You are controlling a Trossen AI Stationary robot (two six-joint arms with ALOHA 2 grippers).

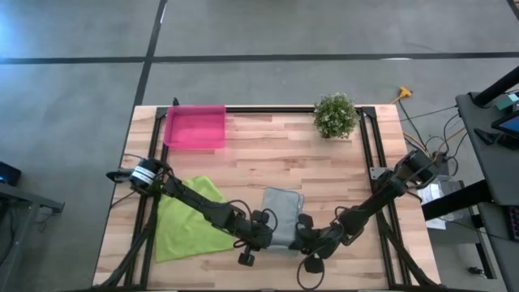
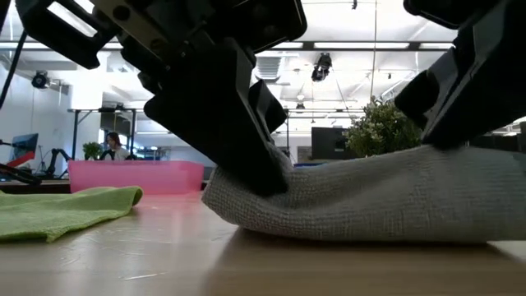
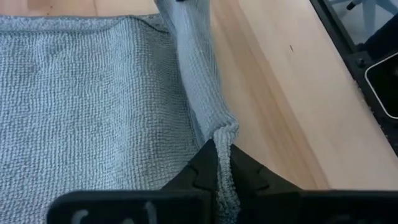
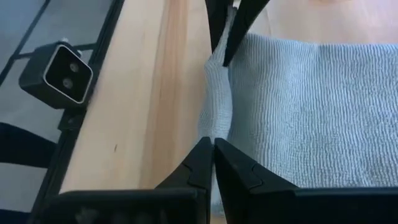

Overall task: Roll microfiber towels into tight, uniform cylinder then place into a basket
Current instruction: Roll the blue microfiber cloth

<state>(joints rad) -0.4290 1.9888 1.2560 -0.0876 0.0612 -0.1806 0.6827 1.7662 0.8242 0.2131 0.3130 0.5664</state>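
Left wrist view shows our left gripper point(image 3: 222, 163) clenched on the near hem of the grey microfiber towel point(image 3: 93, 106), a pinch of cloth standing up between its two fingers. Our right gripper point(image 4: 213, 163) does the same at the other end of that hem, its fingers pressed together on the fabric, with the towel spreading away ahead of it. From above, the two grippers sit close together at the near edge of the table, the grey towel reaching out just beyond them.

We judge this to be the start of the roll: the hem is grasped at both ends and lifted a little off the wood, as the low view shows, but no turn of cloth has formed yet. The next move calls for the right gripper to let go and take a new grip while the left stays shut on the hem, so the cylinder comes out even and tight.

The lime green towel point(image 1: 188, 221) lies flat just beside the left arm, untouched. The pink basket point(image 1: 195, 126) stands well beyond the left gripper at the far edge of the table, with nothing visible in it.
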